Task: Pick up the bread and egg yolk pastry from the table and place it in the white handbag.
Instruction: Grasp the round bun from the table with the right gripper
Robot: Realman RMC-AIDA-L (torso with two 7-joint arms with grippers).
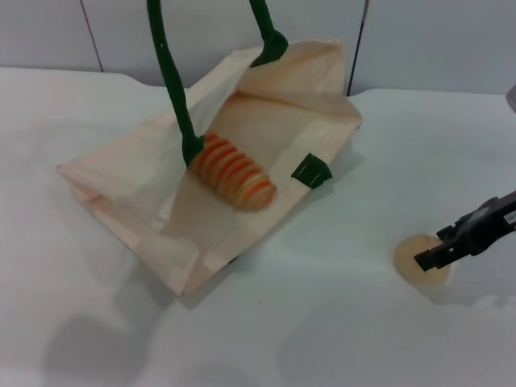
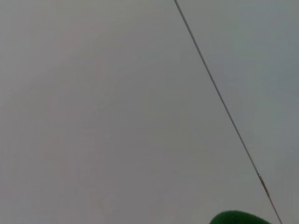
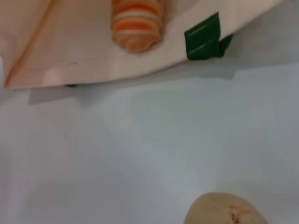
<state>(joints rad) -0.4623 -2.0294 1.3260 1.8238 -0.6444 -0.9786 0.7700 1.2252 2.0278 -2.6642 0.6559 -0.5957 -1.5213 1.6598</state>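
The white handbag (image 1: 121, 189) lies tilted on the white table (image 1: 322, 322) with its mouth open toward me. Its dark green handles (image 1: 171, 81) are pulled up out of the top of the head view. The ridged orange bread (image 1: 234, 171) lies inside the bag; it also shows in the right wrist view (image 3: 136, 24). The egg yolk pastry (image 1: 418, 263) sits on the table to the right of the bag, and at the edge of the right wrist view (image 3: 224, 211). My right gripper (image 1: 430, 247) hovers just over the pastry, fingers apart. My left gripper is out of view.
A green tab (image 1: 311, 171) hangs at the bag's near rim, also in the right wrist view (image 3: 204, 36). A grey wall (image 1: 419, 40) stands behind the table. The left wrist view shows only wall and a bit of green handle (image 2: 236, 218).
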